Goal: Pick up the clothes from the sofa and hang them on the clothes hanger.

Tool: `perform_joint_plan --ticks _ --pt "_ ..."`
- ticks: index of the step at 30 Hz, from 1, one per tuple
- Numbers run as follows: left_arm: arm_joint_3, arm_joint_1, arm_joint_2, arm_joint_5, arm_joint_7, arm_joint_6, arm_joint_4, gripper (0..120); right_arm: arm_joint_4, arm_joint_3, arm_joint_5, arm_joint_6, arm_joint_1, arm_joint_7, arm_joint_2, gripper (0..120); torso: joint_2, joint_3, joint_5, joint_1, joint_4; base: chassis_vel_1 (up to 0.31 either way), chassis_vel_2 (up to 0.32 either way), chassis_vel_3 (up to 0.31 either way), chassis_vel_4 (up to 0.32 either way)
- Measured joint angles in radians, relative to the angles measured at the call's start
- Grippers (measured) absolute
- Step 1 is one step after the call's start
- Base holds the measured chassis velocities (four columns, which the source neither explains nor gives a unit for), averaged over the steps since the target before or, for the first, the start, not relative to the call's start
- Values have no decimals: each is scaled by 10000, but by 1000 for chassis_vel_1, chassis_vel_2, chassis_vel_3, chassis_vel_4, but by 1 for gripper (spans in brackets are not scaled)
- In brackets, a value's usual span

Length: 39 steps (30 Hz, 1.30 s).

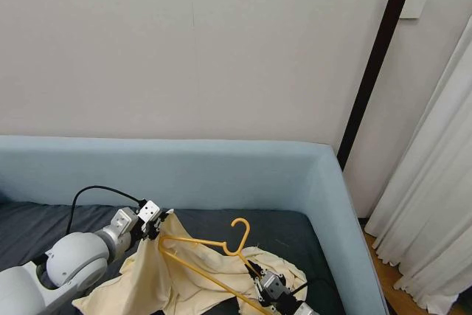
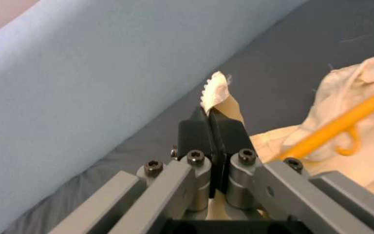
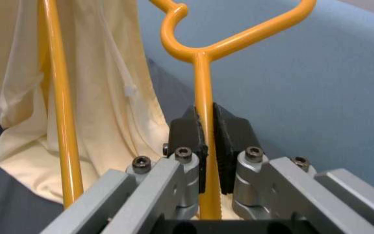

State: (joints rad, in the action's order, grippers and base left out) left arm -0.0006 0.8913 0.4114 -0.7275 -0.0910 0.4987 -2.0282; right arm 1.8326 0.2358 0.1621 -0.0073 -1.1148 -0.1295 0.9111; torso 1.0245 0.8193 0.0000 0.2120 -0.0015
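A cream garment (image 1: 151,278) lies crumpled on the dark sofa seat (image 1: 287,226), and a yellow hanger (image 1: 214,252) rises out of it with its hook uppermost. My left gripper (image 1: 157,221) is shut on a raised edge of the cream garment (image 2: 216,90), lifting it off the seat. My right gripper (image 1: 259,279) is shut on the hanger's right shoulder just below the hook (image 3: 239,34). In the right wrist view the garment (image 3: 102,87) hangs beside the hanger's side bar. The left wrist view shows the hanger (image 2: 343,124) lying over the cloth.
The light blue sofa back (image 1: 184,175) and its right arm (image 1: 343,248) wall in the seat. A dark pole (image 1: 372,64) stands behind the sofa's right corner. White curtains (image 1: 439,197) hang at the right over a wooden floor (image 1: 391,278).
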Motion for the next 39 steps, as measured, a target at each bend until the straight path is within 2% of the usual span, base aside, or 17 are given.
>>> perform_joint_plan --ticks 8,15,22,27,33,39 --pt "269 -62 42 -114 -138 232 -577 0 -253 145 74 -134 357 -133 314 4 0 0 0 0 0 0 0 0 0" --pt "518 -245 125 -116 -399 424 -1070 0 -528 694 79 -355 807 -282 549 4 0 0 -1 0 0 0 0 0 0" --pt "158 94 -357 29 -451 462 -1757 0 -720 273 380 -524 891 -478 599 4 0 0 0 0 1 0 0 0 0" --pt "161 57 -285 50 -529 424 -2004 0 -559 153 624 -744 943 -679 601 4 0 0 0 0 -2 0 0 0 0" --pt "391 -180 -13 29 -712 416 -2067 0 -541 524 643 -898 1409 -843 695 4 0 0 -1 0 4 0 0 0 0" --pt "400 -630 20 -368 -950 421 -1678 0 -655 594 -376 -441 1446 -831 586 4 0 0 0 0 -3 0 0 0 0"
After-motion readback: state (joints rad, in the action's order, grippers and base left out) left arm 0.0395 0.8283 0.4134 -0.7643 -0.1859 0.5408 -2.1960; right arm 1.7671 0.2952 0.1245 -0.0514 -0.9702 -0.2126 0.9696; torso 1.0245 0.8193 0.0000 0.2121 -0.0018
